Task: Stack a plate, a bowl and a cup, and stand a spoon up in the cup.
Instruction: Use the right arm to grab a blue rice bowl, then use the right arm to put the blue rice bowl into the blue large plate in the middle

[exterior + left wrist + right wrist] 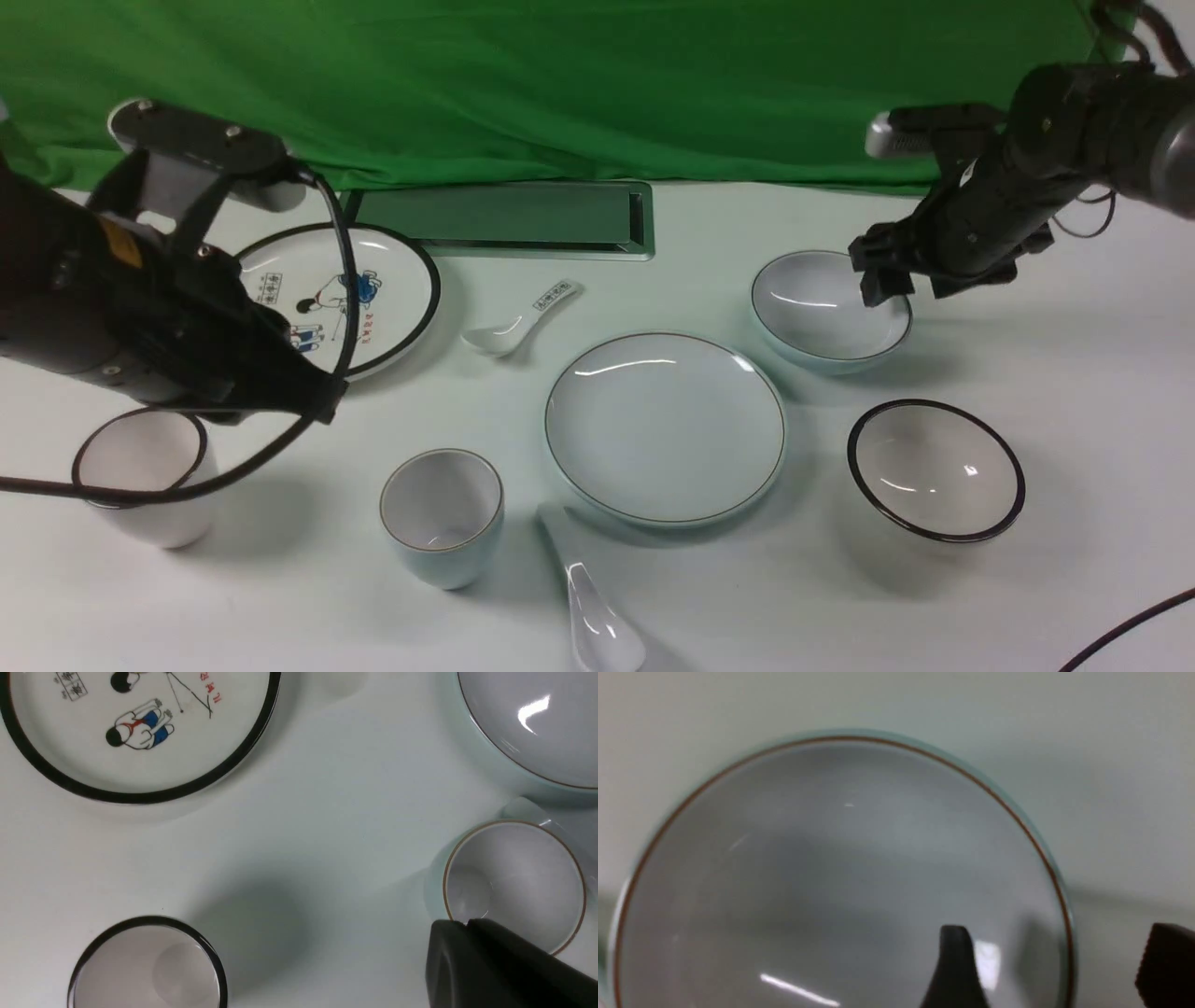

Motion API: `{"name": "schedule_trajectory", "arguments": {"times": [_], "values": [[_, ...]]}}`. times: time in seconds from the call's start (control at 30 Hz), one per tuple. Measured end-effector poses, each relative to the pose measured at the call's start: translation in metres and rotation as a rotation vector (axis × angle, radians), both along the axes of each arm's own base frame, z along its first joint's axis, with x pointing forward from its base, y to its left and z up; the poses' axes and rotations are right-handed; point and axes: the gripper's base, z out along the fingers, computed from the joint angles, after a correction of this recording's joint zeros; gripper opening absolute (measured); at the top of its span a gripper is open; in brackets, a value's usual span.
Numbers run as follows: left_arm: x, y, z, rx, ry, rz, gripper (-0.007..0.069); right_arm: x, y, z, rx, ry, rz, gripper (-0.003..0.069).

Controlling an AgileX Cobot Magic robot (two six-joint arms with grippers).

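The pale plate (665, 427) lies mid-table. Behind it to the right stands the pale blue-white bowl (812, 317) (808, 858). My right gripper (920, 285) (1059, 952) is open and straddles the bowl's right rim, one finger (955, 956) inside and the other outside. Left of the plate, near the front, the pale blue cup (442, 513) (514, 882) stands upright. The white spoon (597, 616) lies at the front edge. My left gripper (327, 401) (460, 925) is shut and empty, hovering up and to the left of the cup.
A black-rimmed cartoon plate (392, 280) (140, 765) lies at the back left, with a small patterned spoon (523, 322) beside it. A dark-rimmed white cup (140, 476) (149, 966) stands front left. A black-rimmed bowl (936, 471) sits front right. A metal slot (504, 219) lies below the green backdrop.
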Motion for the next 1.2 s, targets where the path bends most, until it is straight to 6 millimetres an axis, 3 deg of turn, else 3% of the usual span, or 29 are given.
{"name": "schedule_trajectory", "arguments": {"times": [0.07, 0.2, 0.3, 0.47, 0.6, 0.67, 0.7, 0.83, 1.0, 1.1, 1.2], "values": [[0.001, 0.0, 0.0, -0.001, -0.007, 0.001, -0.0029, 0.001, 0.0, -0.006, 0.002, 0.012, -0.007, 0.0462], [0.002, 0.0, 0.001, -0.004, -0.027, 0.0, -0.0029, 0.002, 0.002, -0.012, 0.022, 0.023, -0.017, 0.0176], [0.002, 0.0, 0.001, 0.001, -0.029, -0.007, -0.0029, 0.001, 0.005, 0.0, 0.063, -0.005, -0.012, 0.0074], [0.001, 0.0, 0.001, 0.004, -0.013, -0.011, -0.0029, -0.008, 0.011, 0.021, 0.1, -0.004, 0.092, 0.0073], [0.0, -0.001, 0.0, -0.009, -0.004, -0.01, -0.0029, -0.03, 0.032, 0.058, 0.207, 0.0, 0.29, 0.0073], [0.0, -0.002, 0.0, -0.014, -0.003, -0.009, -0.0029, -0.035, 0.039, 0.062, 0.216, 0.007, 0.325, 0.0073], [0.001, -0.002, 0.001, -0.025, -0.012, -0.007, -0.0029, -0.04, 0.051, 0.063, 0.221, 0.022, 0.373, 0.0073], [0.002, -0.003, 0.002, -0.036, -0.033, -0.003, -0.0029, -0.046, 0.077, 0.052, 0.214, 0.047, 0.443, 0.0073], [0.001, -0.003, 0.001, -0.033, -0.015, -0.004, -0.0023, -0.048, 0.113, 0.019, 0.192, 0.084, 0.507, 0.0073], [-0.002, -0.002, -0.001, -0.025, 0.026, -0.01, -0.0003, -0.048, 0.12, 0.004, 0.153, 0.103, 0.532, 0.0073], [-0.004, -0.002, -0.003, -0.021, 0.058, -0.009, 0.0035, -0.048, 0.121, 0.001, 0.141, 0.1, 0.531, 0.0087]]}}
